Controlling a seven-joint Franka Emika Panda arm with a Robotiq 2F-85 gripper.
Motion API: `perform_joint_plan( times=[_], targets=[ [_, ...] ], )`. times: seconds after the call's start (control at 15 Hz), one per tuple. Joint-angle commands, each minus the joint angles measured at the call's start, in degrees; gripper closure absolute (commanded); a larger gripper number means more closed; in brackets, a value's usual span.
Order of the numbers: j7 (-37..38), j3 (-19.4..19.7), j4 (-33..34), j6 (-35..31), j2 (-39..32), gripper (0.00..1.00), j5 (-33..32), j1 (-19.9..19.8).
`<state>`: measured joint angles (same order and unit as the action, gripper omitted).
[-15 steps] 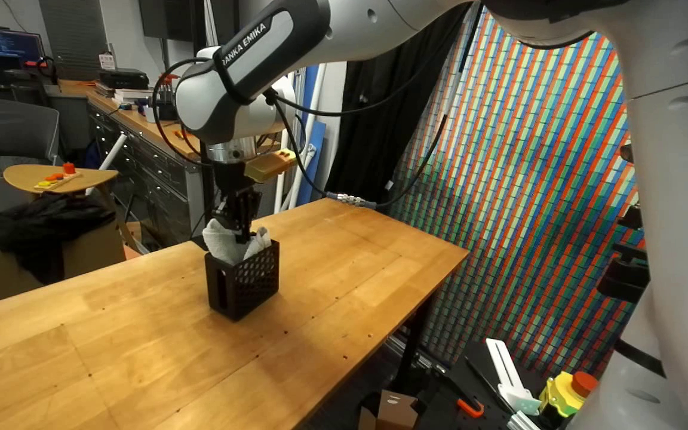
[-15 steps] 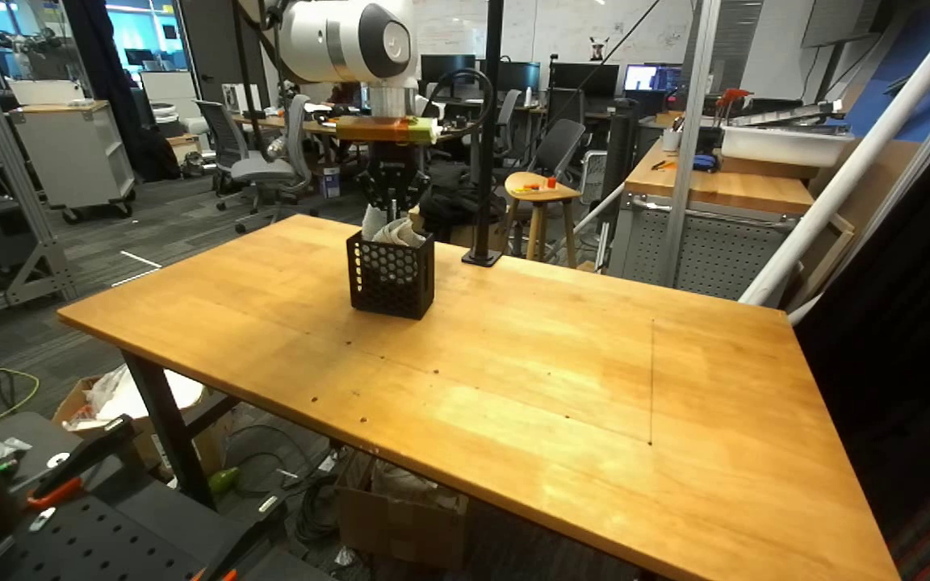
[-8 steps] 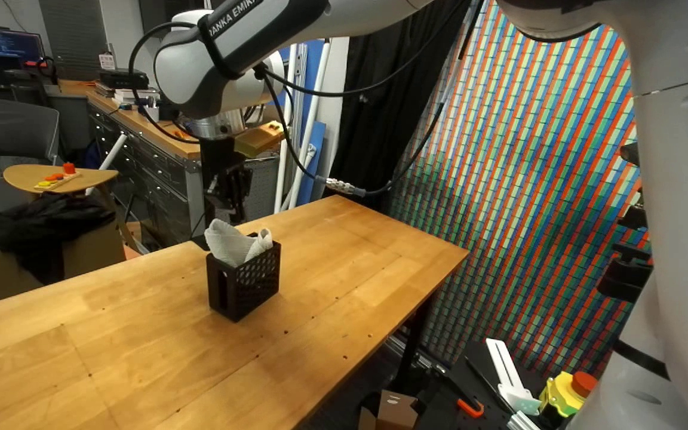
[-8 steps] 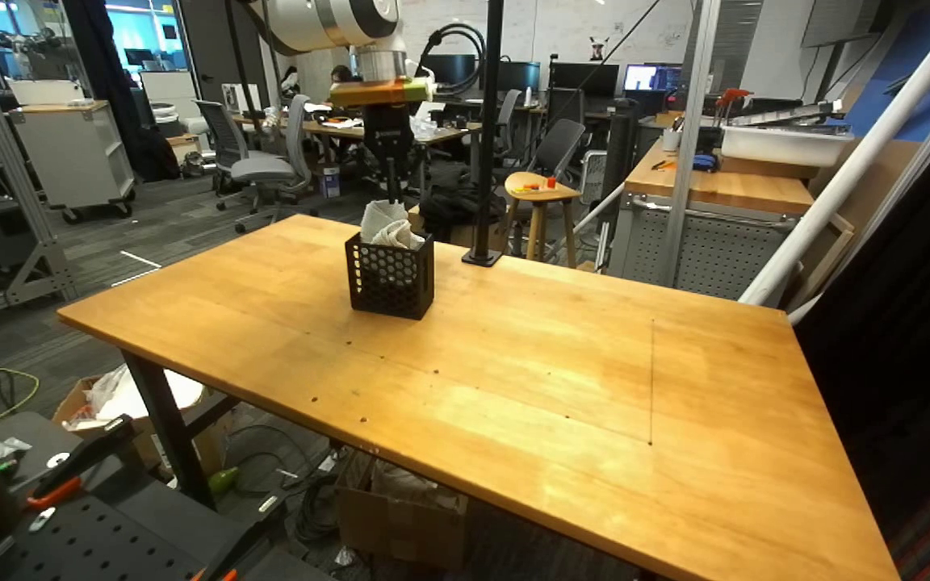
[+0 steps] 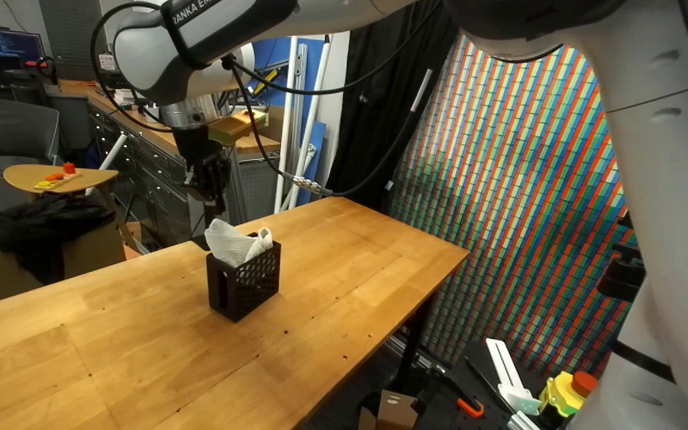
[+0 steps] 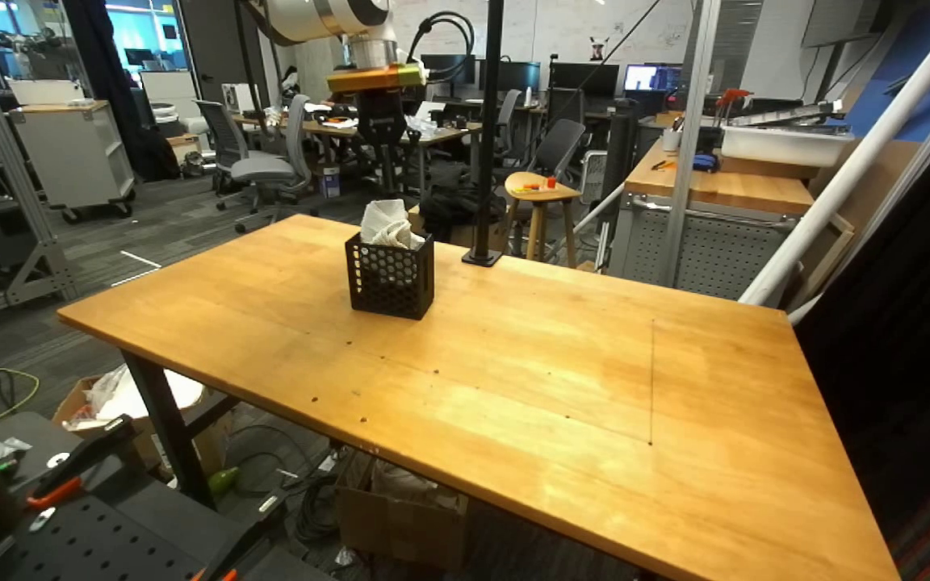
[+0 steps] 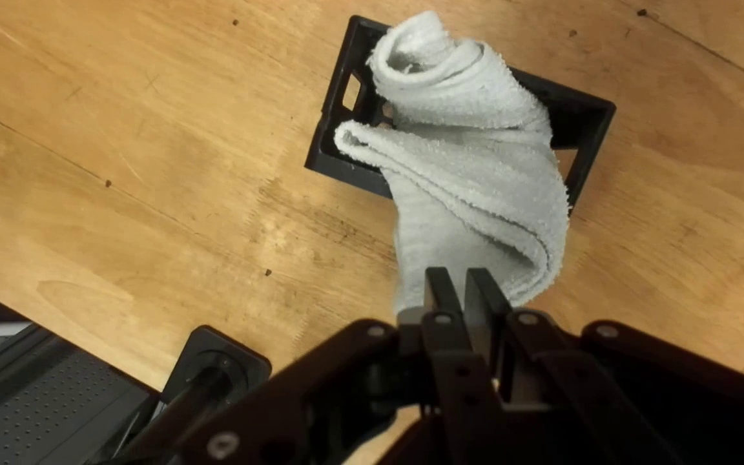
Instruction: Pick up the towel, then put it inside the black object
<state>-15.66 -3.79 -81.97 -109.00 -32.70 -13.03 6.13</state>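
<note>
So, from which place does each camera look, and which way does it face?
Wrist view: above the black basket and towel, facing down; the gripper shows at the bottom.
Exterior view: raised, facing down across the table towards a black curtain; the arm shows large.
Exterior view: raised, facing across the table towards monitors; the arm's end shows.
Both exterior views share the table, black basket, towel and gripper.
</note>
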Motion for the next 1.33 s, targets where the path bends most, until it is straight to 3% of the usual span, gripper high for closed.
perform_joint_plan(
  times=[0.0, 0.6, 1.27],
  targets=[
    [-2.6, -0.1, 10.5, 5.0, -6.3, 0.86, -0.9, 0.9],
    [-7.1, 0.0, 23.7, 10.5, -15.2, 0.86, -0.2, 0.8],
    [-6.9, 0.0, 23.3, 9.4, -17.4, 0.86, 0.7, -0.7]
  ],
)
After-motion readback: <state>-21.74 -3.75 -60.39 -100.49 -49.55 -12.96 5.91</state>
